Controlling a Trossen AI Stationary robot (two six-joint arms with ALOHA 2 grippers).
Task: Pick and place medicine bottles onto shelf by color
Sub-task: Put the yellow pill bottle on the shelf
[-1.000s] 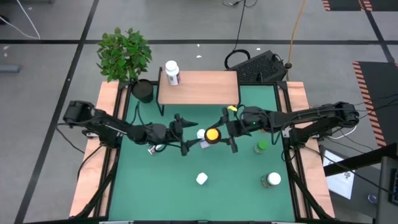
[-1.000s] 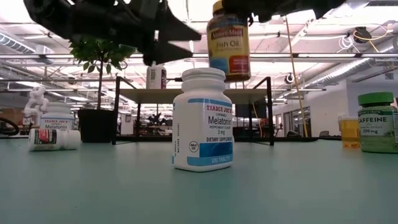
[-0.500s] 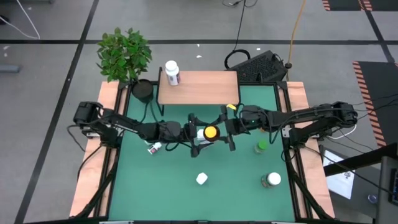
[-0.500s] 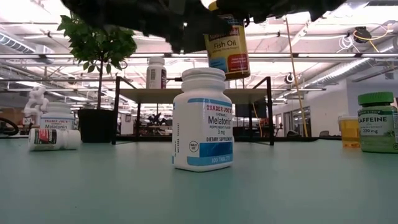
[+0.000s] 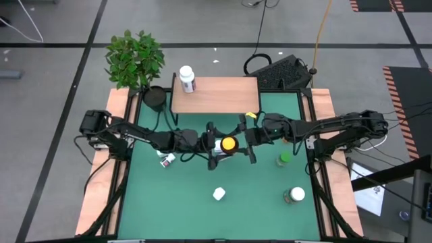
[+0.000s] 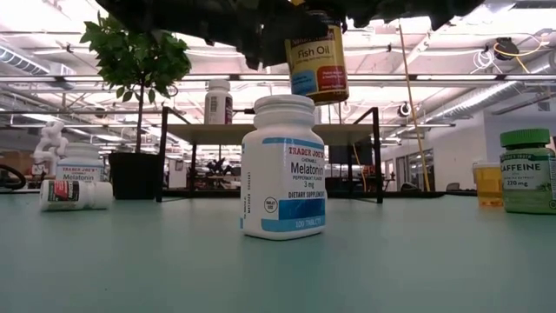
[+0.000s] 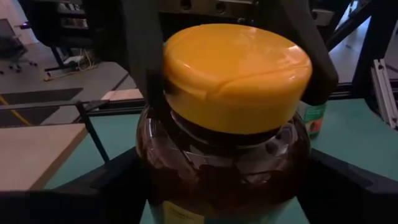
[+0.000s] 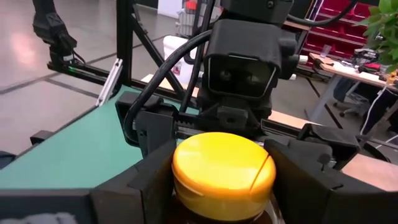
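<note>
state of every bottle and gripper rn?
Yellow-capped amber fish oil bottle: airborne, upright.
Right gripper: shut on it.
Left gripper: at its body.
Nearest white melatonin bottle: upright, capped.
Small white bottle: on its side.
Green caffeine bottle: upright.
White bottle on wooden shelf: upright.

Fish-oil bottle (image 7: 230, 168): glossy amber plastic, smooth yellow cap. Melatonin bottle (image 6: 284, 165): white matt plastic, paper label. Shelf (image 5: 216, 94): light wood top. Table (image 5: 175, 202): matt green surface.

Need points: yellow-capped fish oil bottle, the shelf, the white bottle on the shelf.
yellow-capped fish oil bottle (image 5: 230, 144), high view, middle of its yellow cap.
shelf (image 5: 223, 94), high view, bare part of its light wood top.
white bottle on the shelf (image 5: 186, 73), high view, on its white cap, at the shelf's left end.
</note>
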